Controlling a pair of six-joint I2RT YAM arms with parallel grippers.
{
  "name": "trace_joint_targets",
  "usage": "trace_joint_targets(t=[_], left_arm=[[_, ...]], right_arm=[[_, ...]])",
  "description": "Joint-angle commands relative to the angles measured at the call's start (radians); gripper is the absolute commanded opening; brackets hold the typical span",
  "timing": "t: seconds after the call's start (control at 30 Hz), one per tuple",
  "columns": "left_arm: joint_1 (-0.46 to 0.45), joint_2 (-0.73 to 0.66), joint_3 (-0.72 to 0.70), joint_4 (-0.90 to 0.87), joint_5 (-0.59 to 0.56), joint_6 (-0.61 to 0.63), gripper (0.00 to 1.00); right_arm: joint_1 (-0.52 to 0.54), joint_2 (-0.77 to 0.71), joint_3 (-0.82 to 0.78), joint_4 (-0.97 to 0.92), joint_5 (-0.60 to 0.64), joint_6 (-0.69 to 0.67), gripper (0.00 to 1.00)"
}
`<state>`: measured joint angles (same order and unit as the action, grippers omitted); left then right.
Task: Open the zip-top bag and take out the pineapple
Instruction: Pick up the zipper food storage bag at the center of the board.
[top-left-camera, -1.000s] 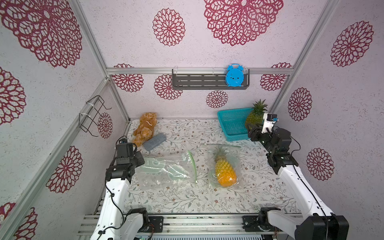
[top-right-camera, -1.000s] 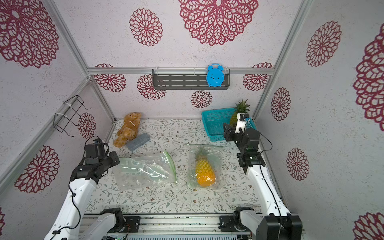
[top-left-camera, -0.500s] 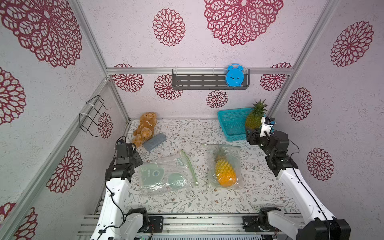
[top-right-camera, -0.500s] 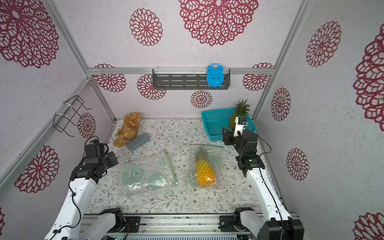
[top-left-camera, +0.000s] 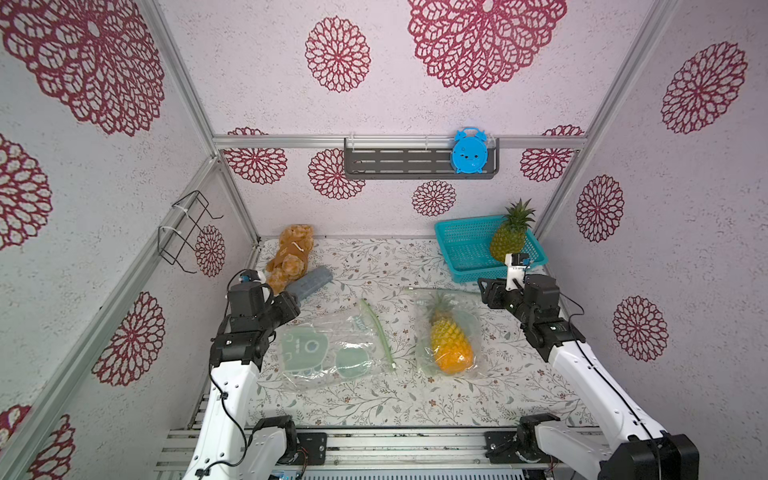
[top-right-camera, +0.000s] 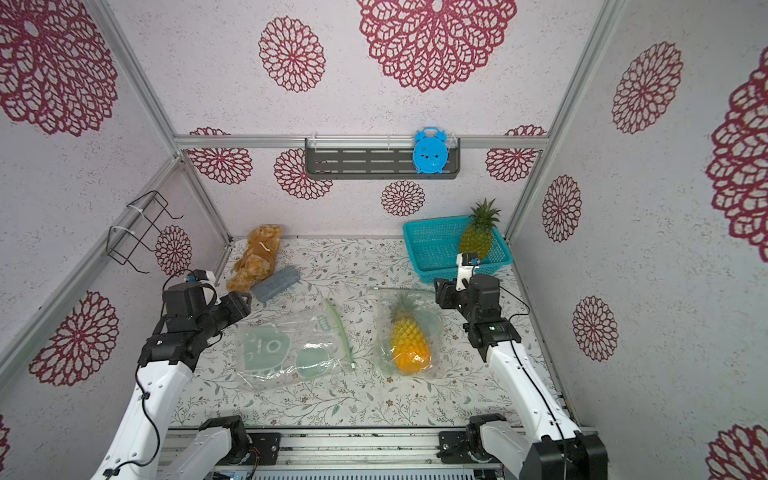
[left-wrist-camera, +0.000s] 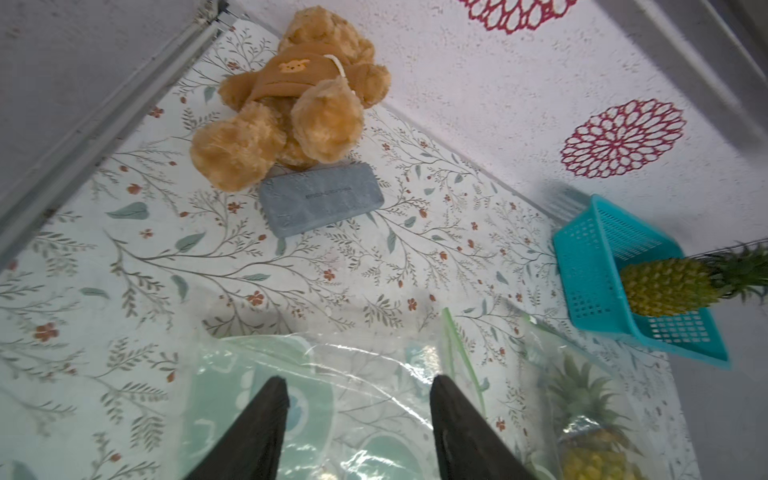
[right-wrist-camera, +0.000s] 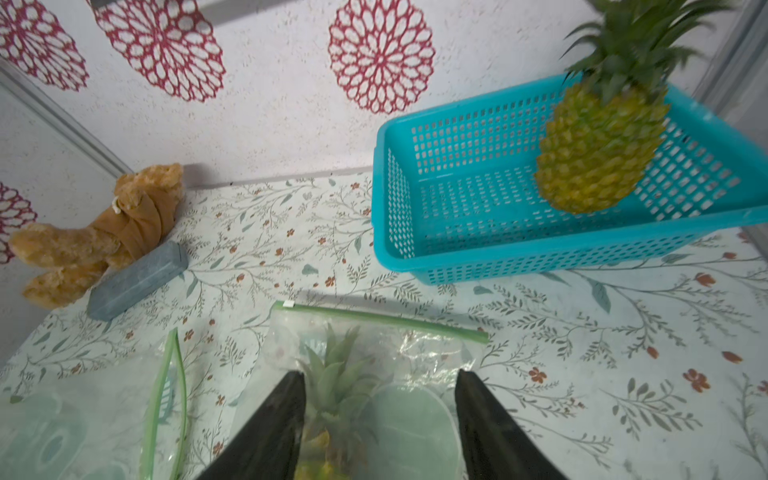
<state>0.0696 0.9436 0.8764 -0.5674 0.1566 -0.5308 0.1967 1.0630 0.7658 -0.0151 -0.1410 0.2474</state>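
Pineapple (top-left-camera: 451, 347) lies inside the zip-top bag (top-left-camera: 471, 322), right of centre on the table (top-left-camera: 519, 386), crown toward the far edge. Left gripper (left-wrist-camera: 357, 386) and right gripper (right-wrist-camera: 380, 378): jaws apart, empty. Second bag (top-left-camera: 332, 357), toward the left edge, reads "10". Grey block (left-wrist-camera: 322, 199): embossed text illegible.

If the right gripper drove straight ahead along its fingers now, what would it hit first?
Probably the zip-top bag, at the crown end of the pineapple inside it. The right gripper is open and its fingers frame that spot in the wrist view, though depth is unclear.
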Motion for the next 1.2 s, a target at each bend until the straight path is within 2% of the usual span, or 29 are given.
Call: trace_joint_targets(t=[0.0, 0.23, 0.5, 0.8, 1.17], left_arm=[[-0.078, 0.041, -0.019, 0.089, 0.060, -0.080, 0.59], [-0.252, 0.192, -0.007, 0.216, 0.045, -0.145, 0.61], [-0.408, 0.452, 0.103, 0.318, 0.027, -0.187, 0.62], [-0.503, 0.753, 0.292, 0.390, 0.091, -0.207, 0.66], [-0.599, 1.028, 0.511, 0.437, 0.164, -0.239, 0.70]], right_arm=[[0.051, 0.031, -0.002, -0.012, -0.031, 0.026, 0.62], [0.133, 0.117, -0.012, -0.024, -0.028, 0.051, 0.62], [0.194, 0.175, -0.036, -0.050, 0.018, 0.063, 0.61], [0.240, 0.182, -0.087, -0.091, 0.038, 0.075, 0.57], [0.279, 0.150, -0.138, -0.069, 0.053, 0.099, 0.56]])
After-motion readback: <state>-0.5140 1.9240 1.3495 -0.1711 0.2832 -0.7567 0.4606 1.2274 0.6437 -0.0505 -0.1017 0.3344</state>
